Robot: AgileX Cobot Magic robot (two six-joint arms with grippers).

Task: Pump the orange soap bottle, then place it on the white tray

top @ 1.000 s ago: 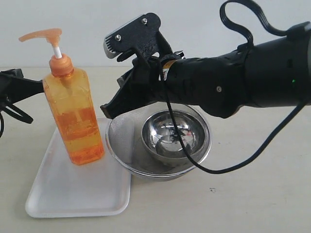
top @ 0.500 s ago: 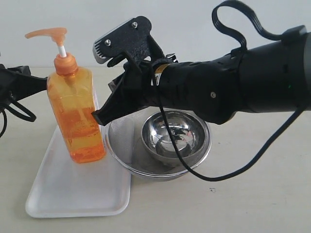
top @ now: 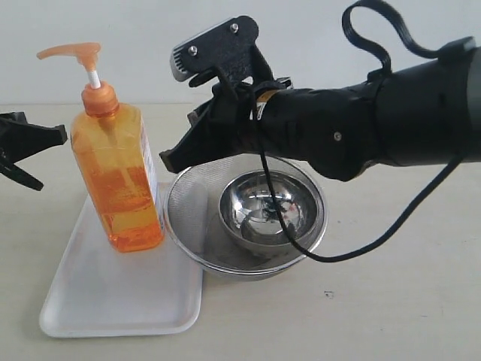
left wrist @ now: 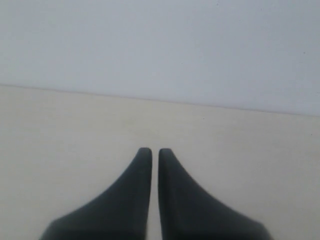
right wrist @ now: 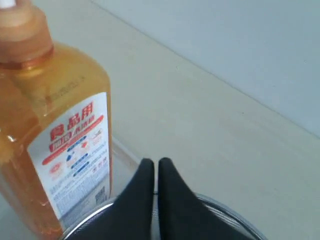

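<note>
Just beside closed, empty right pincer (top: 163, 161), orange soap bottle (top: 120, 184) stands on white tray (top: 113, 304).

Right arm (top: 376, 128) matte black, looped black cable (top: 409, 31), two-screw camera bracket (top: 218, 49); right gripper (right wrist: 151, 161) tapered, black.

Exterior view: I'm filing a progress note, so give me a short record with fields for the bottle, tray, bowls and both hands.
bottle: orange soap bottle, upright on the white tray
tray: flat, beside the mesh bowl
bowls: small steel bowl sits inside the mesh bowl
left hand: shut, empty, just off the bottle's side
right hand: shut, empty, above the mesh bowl's rim, not touching the bottle
</note>
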